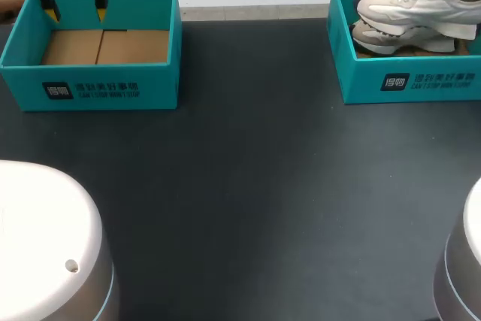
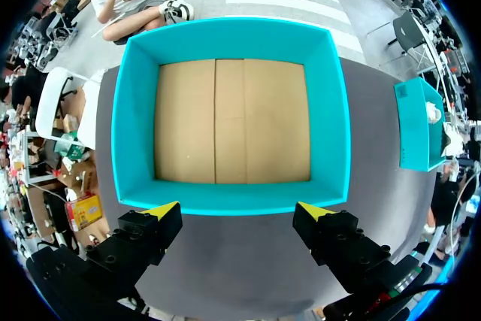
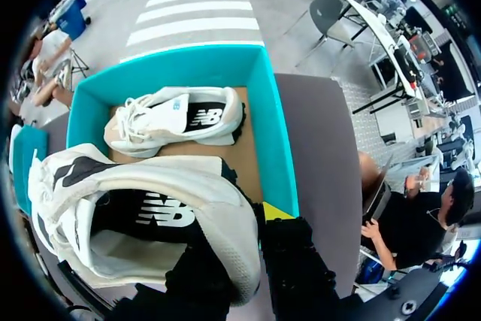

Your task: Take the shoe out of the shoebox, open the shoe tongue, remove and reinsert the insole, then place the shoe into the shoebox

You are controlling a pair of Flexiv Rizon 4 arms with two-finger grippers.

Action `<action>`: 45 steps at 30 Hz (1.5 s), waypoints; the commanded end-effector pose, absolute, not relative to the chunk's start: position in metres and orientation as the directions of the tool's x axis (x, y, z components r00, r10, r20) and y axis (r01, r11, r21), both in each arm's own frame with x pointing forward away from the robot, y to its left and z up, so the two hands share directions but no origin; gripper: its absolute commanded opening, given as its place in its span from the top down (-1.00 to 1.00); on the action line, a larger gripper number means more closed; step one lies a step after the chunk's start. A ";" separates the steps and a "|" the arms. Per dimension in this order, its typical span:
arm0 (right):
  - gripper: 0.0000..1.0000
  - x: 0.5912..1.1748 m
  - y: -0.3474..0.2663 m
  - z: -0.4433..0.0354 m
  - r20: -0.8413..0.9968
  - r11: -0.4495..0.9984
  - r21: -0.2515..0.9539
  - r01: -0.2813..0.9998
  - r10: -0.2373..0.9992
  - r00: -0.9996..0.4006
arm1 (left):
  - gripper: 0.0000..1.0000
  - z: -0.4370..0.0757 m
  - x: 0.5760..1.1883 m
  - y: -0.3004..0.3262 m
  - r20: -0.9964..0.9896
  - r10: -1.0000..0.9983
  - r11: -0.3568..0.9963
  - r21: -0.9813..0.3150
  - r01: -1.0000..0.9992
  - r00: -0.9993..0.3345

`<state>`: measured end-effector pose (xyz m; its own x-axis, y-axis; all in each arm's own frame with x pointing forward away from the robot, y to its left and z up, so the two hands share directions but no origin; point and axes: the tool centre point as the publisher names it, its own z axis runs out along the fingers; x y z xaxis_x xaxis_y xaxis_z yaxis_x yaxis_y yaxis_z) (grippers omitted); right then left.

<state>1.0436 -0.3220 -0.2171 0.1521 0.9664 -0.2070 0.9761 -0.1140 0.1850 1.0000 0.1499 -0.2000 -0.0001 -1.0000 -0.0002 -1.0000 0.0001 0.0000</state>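
Observation:
A white sneaker with black side panels hangs over the right teal shoebox. My right gripper is shut on its heel collar, with one finger inside the shoe and one yellow tip outside. A second white sneaker stands upright on the box's cardboard floor. In the head view the held sneaker sits above the other sneaker in the right shoebox. My left gripper is open and holds nothing, above the near side of the left shoebox.
The left shoebox holds only its bare cardboard floor, and my left gripper hovers over one wall. The dark tabletop stretches between the two boxes. White arm bases stand at both near corners.

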 end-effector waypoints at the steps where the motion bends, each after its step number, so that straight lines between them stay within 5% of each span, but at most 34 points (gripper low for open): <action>1: 1.00 1.038 -0.316 -0.204 -0.233 -0.115 0.197 0.974 0.959 0.161 | -1.00 -0.200 1.000 0.150 0.000 -1.000 0.000 0.000 -1.000 0.000; 21: 1.00 1.030 -0.282 -0.144 -0.232 -0.203 0.214 0.956 0.940 0.252 | -1.00 -0.200 1.000 0.150 0.000 -1.000 0.000 0.000 -1.000 0.000; 37: 1.00 1.030 -0.282 -0.144 -0.232 -0.203 0.214 0.956 0.940 0.252 | -1.00 -0.200 1.000 0.150 0.000 -1.000 0.000 0.000 -1.000 0.000; 45: 1.00 0.952 -0.225 -0.129 -0.325 -0.192 0.223 0.956 0.910 0.258 | -1.00 -0.200 1.000 0.150 0.000 -1.000 0.000 0.000 -1.000 0.000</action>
